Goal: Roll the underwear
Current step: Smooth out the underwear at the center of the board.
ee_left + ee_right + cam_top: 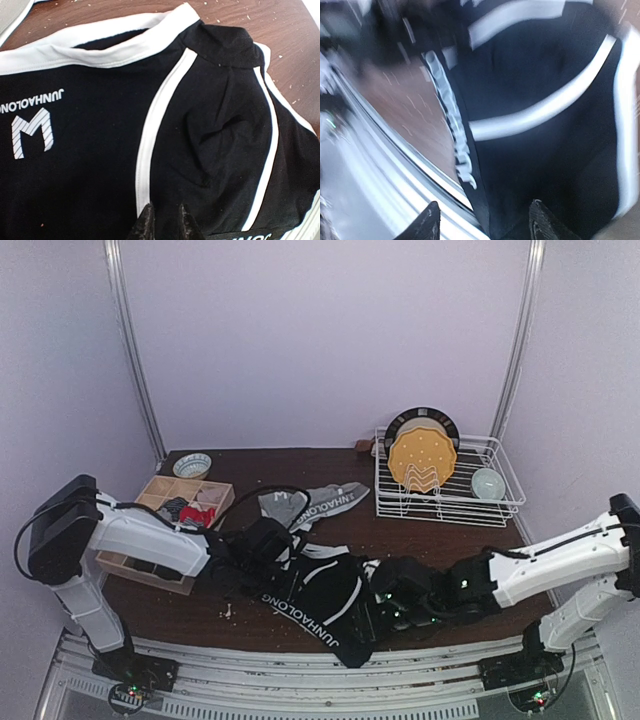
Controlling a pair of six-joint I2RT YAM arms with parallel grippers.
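The black briefs [322, 592] are lying spread and unrolled at the table's [170, 605] near edge, one corner hanging over. The left gripper [165, 222] is narrowly closing, apparently pinching the fabric. The right gripper [485, 220] is gaping wide beside the lettered waistband. Judging by this, the roll is only starting, and the right gripper needs to be closing on that edge next.

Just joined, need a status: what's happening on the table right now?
Both arms are working on the black briefs, which lie spread near the front edge of the table. The left gripper is nearly shut and seems to pinch the black cloth. The right gripper is open over the waistband edge, though its view is blurred. No roll shows yet. A grey pair lies behind them, untouched.
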